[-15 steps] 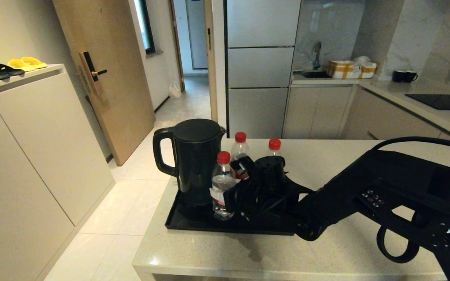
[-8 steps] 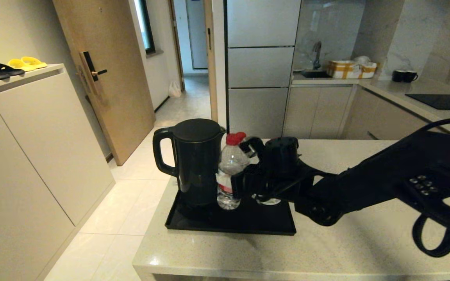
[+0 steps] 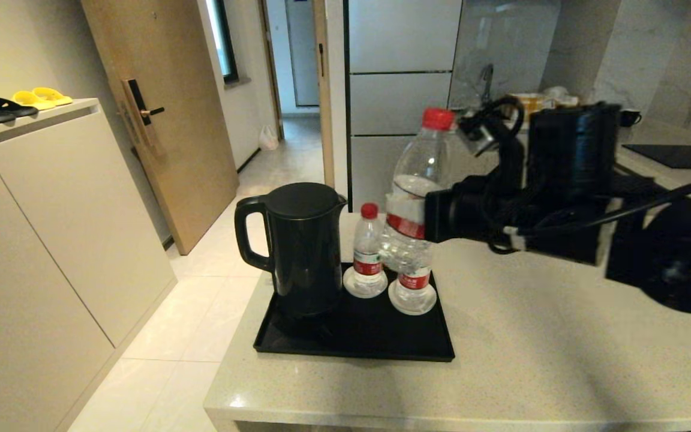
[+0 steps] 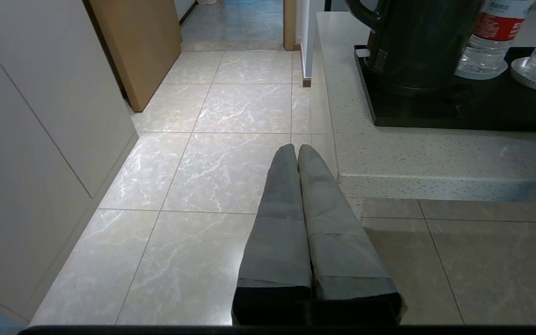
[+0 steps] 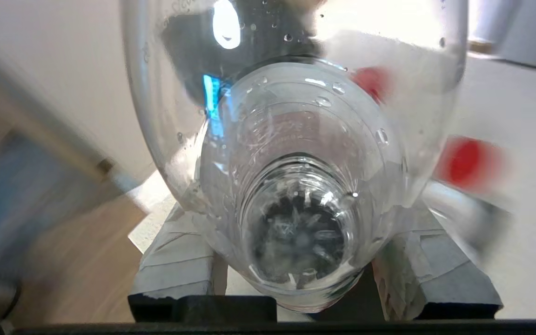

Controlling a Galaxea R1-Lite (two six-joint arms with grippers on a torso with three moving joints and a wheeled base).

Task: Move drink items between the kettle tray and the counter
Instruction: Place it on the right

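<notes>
My right gripper [image 3: 432,216] is shut on a clear red-capped water bottle [image 3: 414,180] and holds it upright, high above the black kettle tray [image 3: 351,345]. In the right wrist view the bottle [image 5: 296,153] fills the space between the grey fingers [image 5: 179,260]. Two more bottles [image 3: 368,249] [image 3: 412,282] stand on the tray beside the black kettle [image 3: 303,246]; the right one is partly hidden behind the lifted bottle. My left gripper [image 4: 297,151] hangs shut and empty over the floor, off the corner of the counter [image 4: 435,158].
Each bottle on the tray stands on a white saucer [image 3: 366,289]. The speckled counter [image 3: 501,372] stretches right of the tray. A beige cabinet [image 3: 21,198] with slippers stands to the left across the tiled floor. A black cooktop [image 3: 681,156] lies on the back counter.
My right gripper has lifted the front bottle off the tray, up and to the right. The two other bottles and the kettle have stayed in place.
</notes>
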